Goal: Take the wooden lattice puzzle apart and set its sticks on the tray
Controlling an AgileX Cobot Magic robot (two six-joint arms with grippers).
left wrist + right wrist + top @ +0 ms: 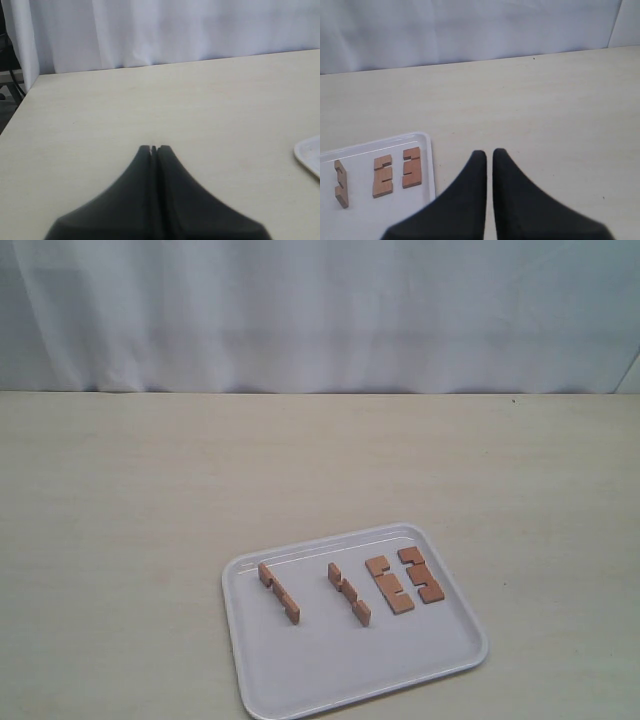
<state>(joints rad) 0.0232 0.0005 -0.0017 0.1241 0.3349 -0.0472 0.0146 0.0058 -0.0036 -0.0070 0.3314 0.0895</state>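
Note:
The white tray [330,665] lies on the table at the front centre. Four notched wooden sticks rest on it, apart from each other: one at the left [279,592], one in the middle [348,594], and two side by side at the right [389,584] [421,574]. No crossed lattice shows anywhere. Neither arm appears in the exterior view. My left gripper [153,148] is shut and empty over bare table, with a tray corner [310,152] off to its side. My right gripper [486,152] is shut with only a thin slit, empty, beside the tray [427,165] and apart from the sticks [412,167].
A pale wooden tabletop [150,500] stretches around the tray. A white curtain [320,310] hangs behind the table's far edge. The table's side edge [20,105] shows in the left wrist view.

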